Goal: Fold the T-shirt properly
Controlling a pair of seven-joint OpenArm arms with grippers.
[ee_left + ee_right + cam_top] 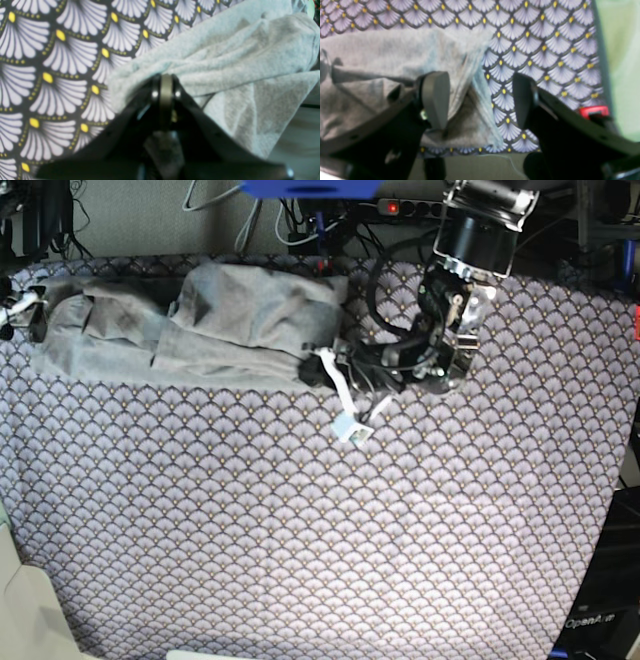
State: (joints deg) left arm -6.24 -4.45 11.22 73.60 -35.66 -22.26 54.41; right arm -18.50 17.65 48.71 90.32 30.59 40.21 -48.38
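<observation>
One T-shirt (190, 325), light grey knit, lying bunched and partly folded along the far edge of the desk (330, 540), on the single purple-white scallop-patterned cloth that covers it. Shirt spans from the far corner on the right arm's side to roughly mid-desk.

Left end effector (165, 82): clenched on a bunched edge of the shirt, fabric draped over the closed jaws in the left wrist view. In the base view that arm sits at the shirt's end nearest the desk's middle.

Right end effector (480, 100): released, jaws spread wide, nothing between them. One pad sits over grey fabric, the other over the patterned cloth; shirt edge lies between.

Handling, my read: light, soft, limp, zero stiffness. Will sag and crease wherever unsupported, and folds may slide. Best grab points are hems or corners, pinching all layers. Right arm should take the edge under it.

Two arms, one shirt.
</observation>
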